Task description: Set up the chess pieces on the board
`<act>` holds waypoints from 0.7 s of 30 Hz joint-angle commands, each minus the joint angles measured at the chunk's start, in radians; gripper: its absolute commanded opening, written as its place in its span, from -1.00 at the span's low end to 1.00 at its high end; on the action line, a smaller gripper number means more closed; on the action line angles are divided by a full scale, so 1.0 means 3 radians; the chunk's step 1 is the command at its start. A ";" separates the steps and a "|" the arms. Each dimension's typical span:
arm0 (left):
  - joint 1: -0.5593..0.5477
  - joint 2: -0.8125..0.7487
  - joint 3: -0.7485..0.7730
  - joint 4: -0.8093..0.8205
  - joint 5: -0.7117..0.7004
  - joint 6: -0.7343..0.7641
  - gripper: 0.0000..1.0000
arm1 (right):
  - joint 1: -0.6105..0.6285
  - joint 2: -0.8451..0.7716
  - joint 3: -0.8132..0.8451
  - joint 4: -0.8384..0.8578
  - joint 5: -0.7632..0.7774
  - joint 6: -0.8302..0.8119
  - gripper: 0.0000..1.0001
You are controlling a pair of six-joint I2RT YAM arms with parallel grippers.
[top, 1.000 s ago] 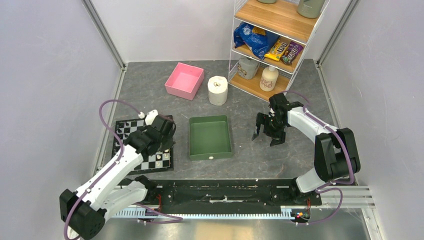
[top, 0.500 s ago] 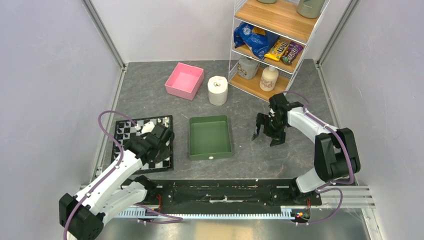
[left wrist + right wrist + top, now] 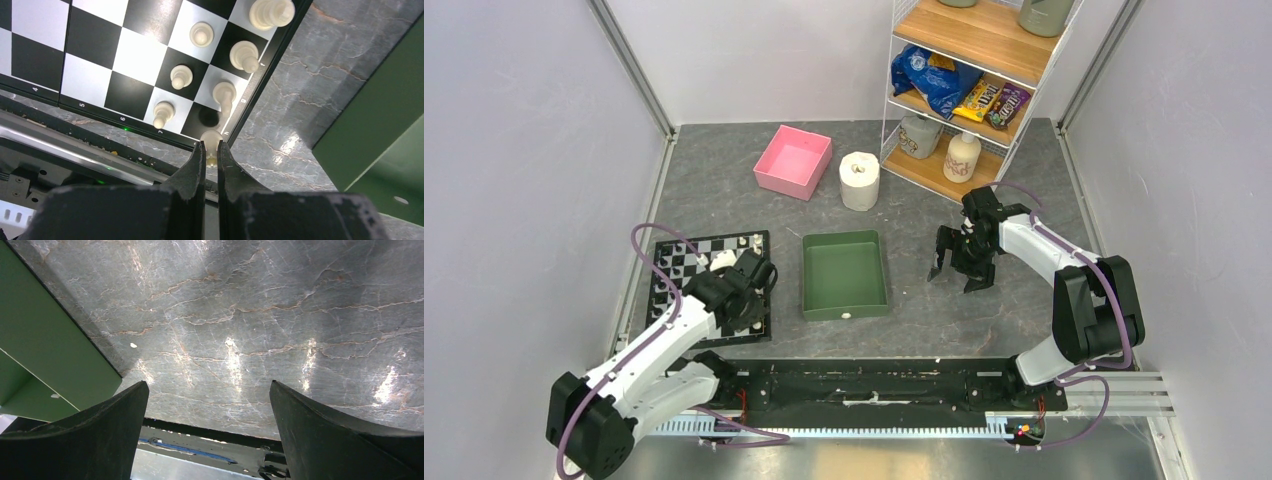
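Note:
The board (image 3: 686,252) lies at the left, with several cream chess pieces standing on it. In the left wrist view a row of them (image 3: 181,76) runs along the board (image 3: 135,55) near its right edge. My left gripper (image 3: 211,150) is shut on one chess piece (image 3: 211,139), holding it just above the board's near right corner; in the top view the gripper (image 3: 757,292) hangs over that corner. My right gripper (image 3: 959,273) stands open and empty over bare table right of the tray, jaws wide (image 3: 208,385).
A green tray (image 3: 807,280) sits between the arms, with one small pale slot in its near wall. A pink box (image 3: 793,161) and a paper roll (image 3: 859,180) stand behind it. A shelf rack (image 3: 969,90) of goods fills the back right.
My left arm has drawn back toward the near right corner of the board and lowered, still shut on the piece. The right arm has not moved.

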 commanded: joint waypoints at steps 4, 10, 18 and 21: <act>0.0009 0.0091 -0.0108 0.0170 -0.0183 -0.0174 -0.96 | -0.0011 -0.0014 0.0041 0.0016 -0.0068 -0.0015 0.98; 0.0010 -0.0002 -0.0202 0.0339 -0.0235 -0.0200 -0.96 | -0.0010 -0.0006 0.0039 0.0015 -0.0067 -0.0021 0.98; 0.0010 0.0082 -0.0240 0.0331 -0.0192 -0.0182 -0.96 | -0.0007 -0.0019 0.0023 0.0011 -0.0050 -0.0029 0.98; 0.0010 0.0078 -0.0241 0.0321 -0.0195 -0.0186 -0.96 | -0.0007 -0.0021 0.0015 0.0009 -0.0051 -0.0021 0.98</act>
